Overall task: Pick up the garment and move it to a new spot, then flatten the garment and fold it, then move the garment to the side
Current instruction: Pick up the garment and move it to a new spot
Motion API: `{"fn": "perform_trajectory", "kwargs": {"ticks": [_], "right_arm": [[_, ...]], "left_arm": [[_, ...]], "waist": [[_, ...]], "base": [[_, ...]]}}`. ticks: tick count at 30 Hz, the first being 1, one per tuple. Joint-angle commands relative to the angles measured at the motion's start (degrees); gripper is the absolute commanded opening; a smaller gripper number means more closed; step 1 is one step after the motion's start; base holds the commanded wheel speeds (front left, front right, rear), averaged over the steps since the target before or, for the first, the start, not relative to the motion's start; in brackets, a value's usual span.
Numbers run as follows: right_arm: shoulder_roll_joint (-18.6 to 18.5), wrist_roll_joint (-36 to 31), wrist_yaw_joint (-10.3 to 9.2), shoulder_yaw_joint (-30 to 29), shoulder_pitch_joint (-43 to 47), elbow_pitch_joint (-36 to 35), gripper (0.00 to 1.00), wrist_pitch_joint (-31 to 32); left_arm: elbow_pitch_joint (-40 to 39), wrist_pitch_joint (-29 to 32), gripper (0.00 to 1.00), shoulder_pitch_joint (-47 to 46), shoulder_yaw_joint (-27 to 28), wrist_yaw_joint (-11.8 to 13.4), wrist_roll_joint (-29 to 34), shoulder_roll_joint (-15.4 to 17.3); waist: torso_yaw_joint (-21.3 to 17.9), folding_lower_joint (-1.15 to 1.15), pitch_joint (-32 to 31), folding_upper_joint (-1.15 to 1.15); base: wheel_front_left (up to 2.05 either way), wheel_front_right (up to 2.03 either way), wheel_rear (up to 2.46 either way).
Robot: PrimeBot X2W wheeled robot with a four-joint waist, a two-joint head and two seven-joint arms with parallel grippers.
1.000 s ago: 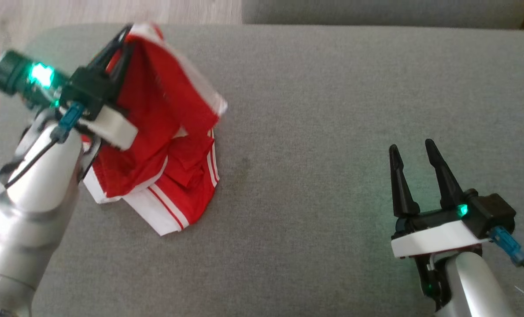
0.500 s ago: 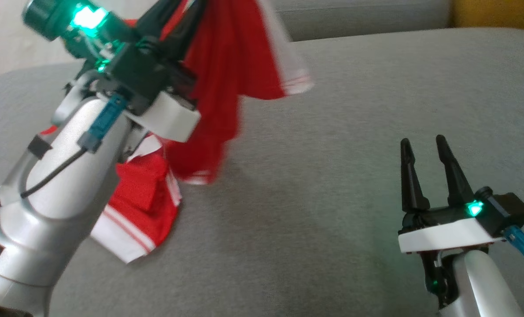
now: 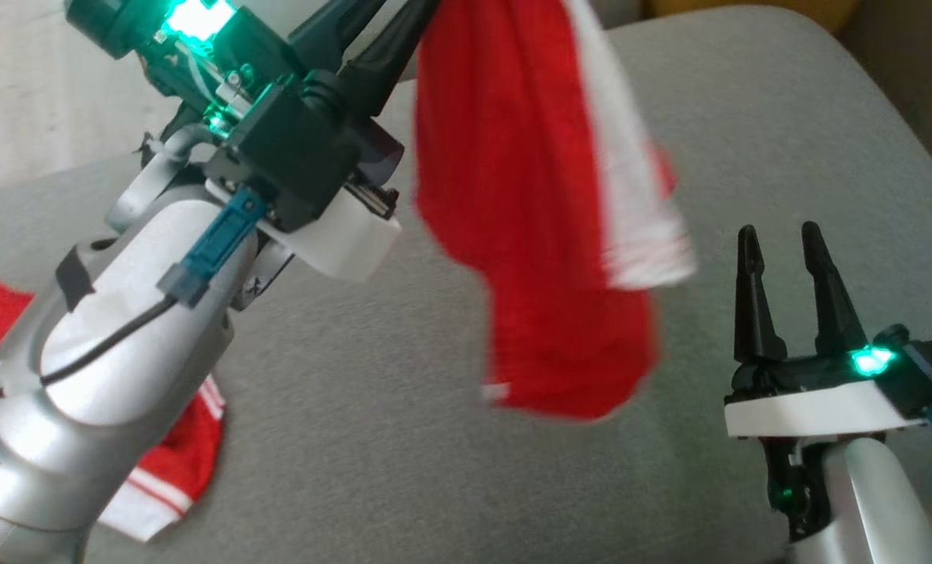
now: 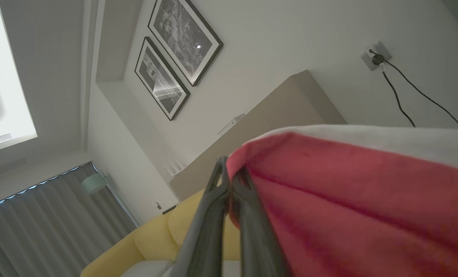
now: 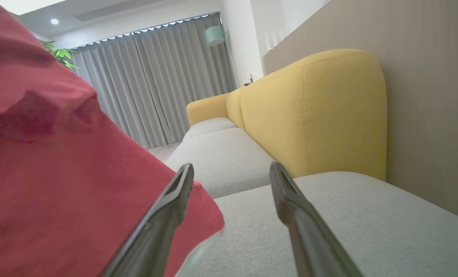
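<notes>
Grey sofa cushion below, and the red garment hangs over it, clamped in the left claw. The left wrist view catches that pinch right at the fingertips. The right claw stands spread and empty just beside the cloth, and its wrist view adds a yellow sofa back.

a yellow backrest rises behind the grey seat

legible text: none | labels, brands: none readable | numbers, signs: none readable in any view
</notes>
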Motion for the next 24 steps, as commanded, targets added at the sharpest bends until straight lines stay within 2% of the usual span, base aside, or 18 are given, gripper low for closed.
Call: {"fn": "perform_trajectory", "kwargs": {"ticks": [1,9,15,16,17,18,21,24], "right_arm": [[-0.3,0.34,-0.04,1.59,-1.27,-2.12,1.0,-0.6],[-0.3,2.5,-0.04,3.33,-2.04,-3.22,1.0,-0.6],[-0.3,3.91,-0.04,5.29,-2.92,-3.73,1.0,-0.6],[-0.3,4.14,-0.04,5.61,-3.11,-3.85,1.0,-0.6],[-0.3,4.36,-0.04,5.94,-3.28,-3.98,1.0,-0.6],[-0.3,4.56,-0.04,6.27,-3.42,-4.12,1.0,-0.6],[-0.3,4.94,-0.04,6.75,-3.58,-4.49,1.0,-0.6],[-0.3,5.1,-0.04,7.17,-3.62,-4.57,1.0,-0.6]], "left_arm": [[-1.36,0.6,0.0,-2.25,2.44,0.09,-0.34,2.04],[3.66,1.36,0.0,-4.15,2.4,-0.21,-0.29,2.48],[13.03,0.66,0.0,-6.73,1.44,-0.39,0.92,1.72],[15.02,0.27,0.26,-7.08,0.99,-0.64,1.13,1.46],[17.01,-0.42,0.77,-7.29,0.78,-0.62,1.13,0.99],[19.0,-0.96,1.0,-7.48,0.42,-0.68,1.27,0.6],[24.23,-2.98,1.0,-8.27,-0.73,-0.87,1.94,-0.46],[28.75,-5.28,1.0,-9.07,-0.7,0.22,2.55,-0.93]], "waist": [[-1.81,0.0,0.98,0.0],[-7.93,0.0,5.01,0.0],[-11.96,0.0,7.54,0.0],[-12.51,0.0,7.92,0.0],[-13.03,0.0,8.26,0.0],[-13.49,0.0,8.58,0.0],[-14.17,0.0,9.41,0.0],[-14.14,0.0,9.95,0.0]], "base": [[0.0,0.0,0.0],[0.0,0.0,0.0],[0.0,0.0,0.0],[0.0,0.0,0.0],[0.0,0.0,0.0],[0.0,0.0,0.0],[0.0,0.0,0.0],[0.0,0.0,0.0]]}}
